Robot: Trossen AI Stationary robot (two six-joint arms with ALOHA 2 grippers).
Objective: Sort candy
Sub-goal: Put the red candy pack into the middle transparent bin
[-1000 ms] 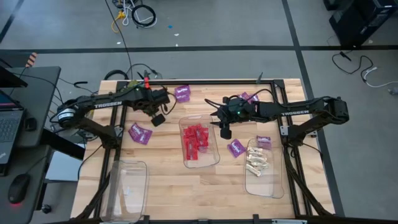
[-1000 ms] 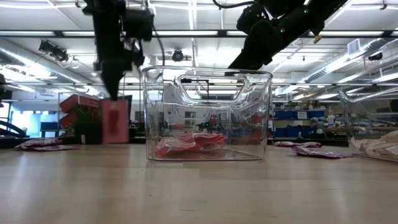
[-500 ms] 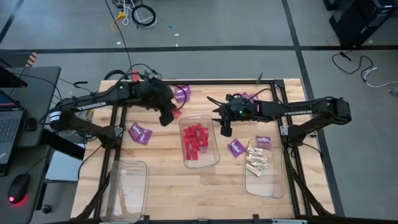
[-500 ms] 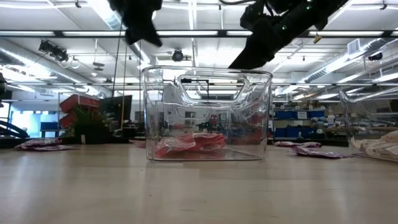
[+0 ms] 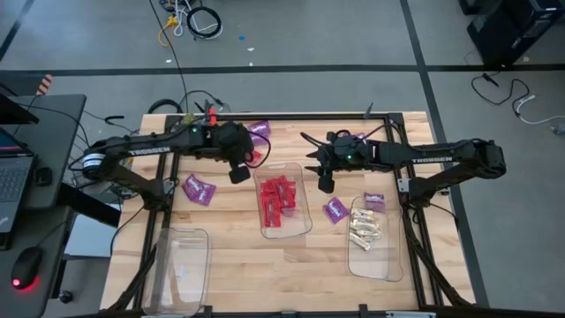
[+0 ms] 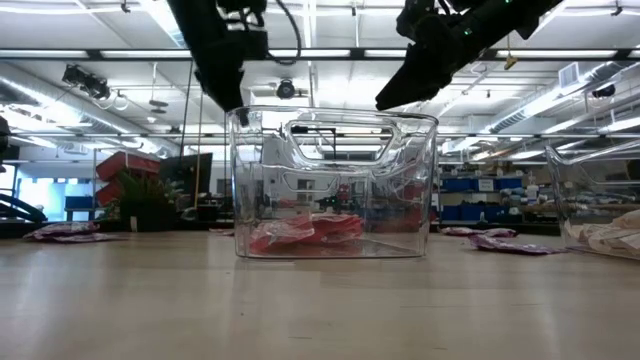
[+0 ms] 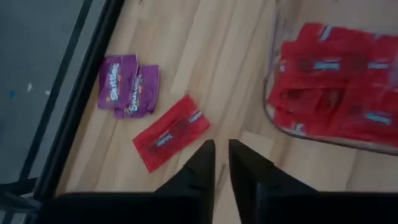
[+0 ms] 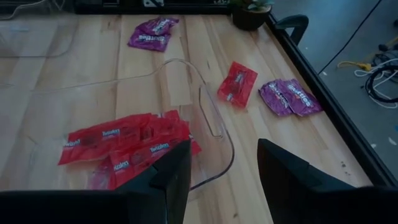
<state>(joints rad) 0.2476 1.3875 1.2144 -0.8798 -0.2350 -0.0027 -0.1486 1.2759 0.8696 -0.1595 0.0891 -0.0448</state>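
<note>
Your left gripper [image 7: 221, 163], fingers nearly together and empty, hovers over a red packet [image 7: 171, 131] at the center bin's [image 5: 304, 221] 10 o'clock, while your right gripper [image 8: 217, 163] waits, fingers apart

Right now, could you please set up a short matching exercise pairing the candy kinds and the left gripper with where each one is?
Things:
1. red packets in a pile
2. whitish-cream pieces
3. single red packet
4. left gripper

Places:
A. in the clear bin on the right side of the table
B. lying on bare wood beside two purple packets, outside any bin
C. in the middle clear bin
D. raised above the table, near the far left corner of the middle bin, fingers nearly shut and holding nothing

Pairs: 1-C, 2-A, 3-B, 4-D
</note>
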